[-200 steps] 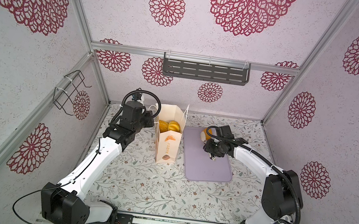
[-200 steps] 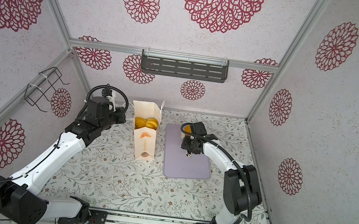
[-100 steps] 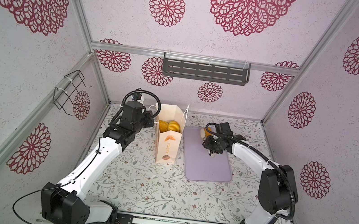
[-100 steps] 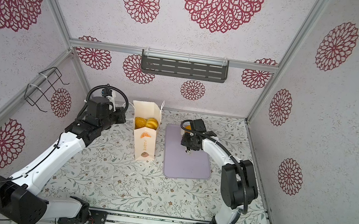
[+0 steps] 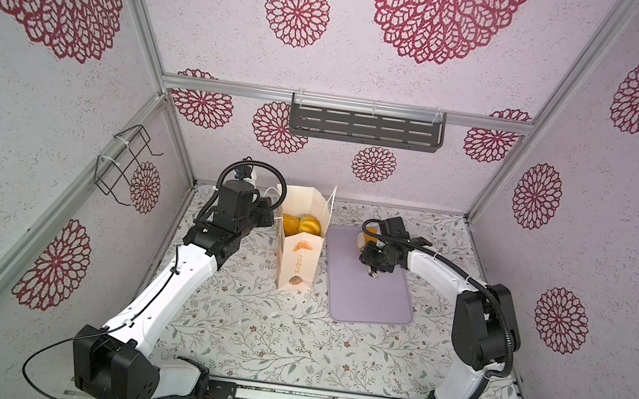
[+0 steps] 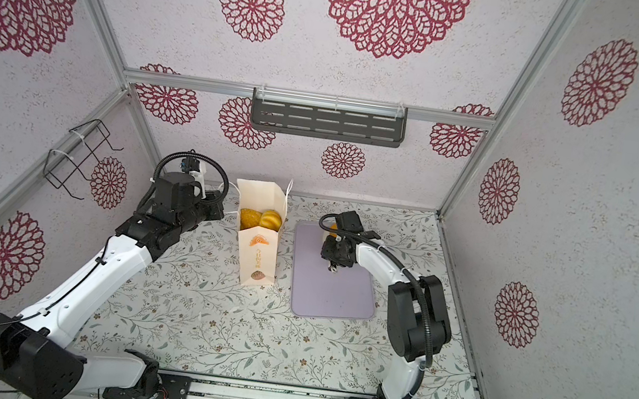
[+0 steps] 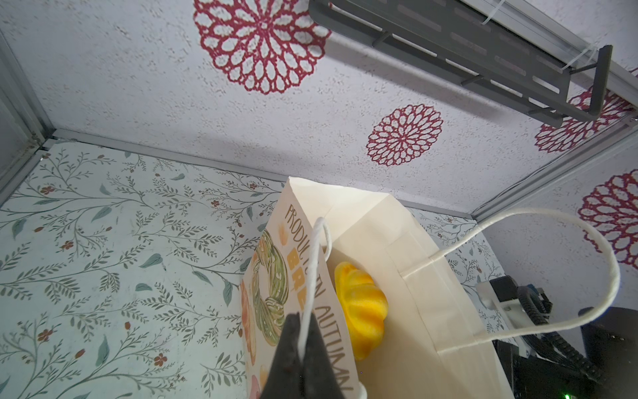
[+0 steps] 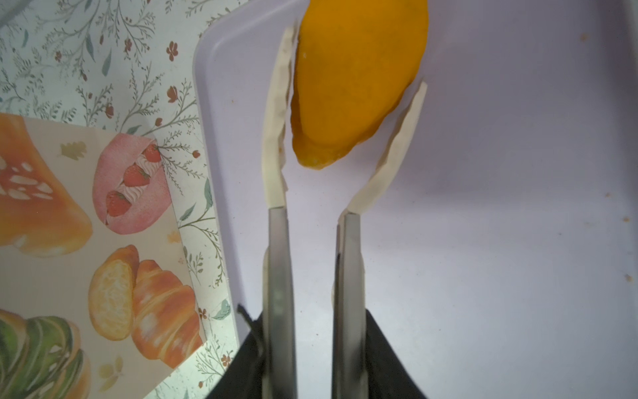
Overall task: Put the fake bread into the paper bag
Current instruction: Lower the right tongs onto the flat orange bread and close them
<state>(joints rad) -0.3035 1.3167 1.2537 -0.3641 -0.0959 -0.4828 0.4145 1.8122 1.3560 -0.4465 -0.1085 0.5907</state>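
Grasping the bread (image 8: 357, 83) appears to be the step in hand. It is found lying near the far edge of the tray (image 5: 371, 299), and the right gripper (image 8: 356, 58) is set around it, with the cream pads (image 8: 274, 165) laid against both its flanks, so a pinch seems begun, though no lift is seen. The bag (image 5: 299, 261) is stood upright just beside the tray, with yellow rolls (image 5: 308, 224) seen inside. Its white handle (image 7: 312, 276) is pinched between the pressed-together fingers of the left gripper (image 7: 303, 331). Next, a firm hold, a lift above the rim and a release into the narrow mouth are probably needed. Everything is placed on a leaf-printed table (image 5: 251, 325), enclosed by pale walls with red rosettes, and a grey shelf (image 5: 365, 127) is fixed on the back wall.
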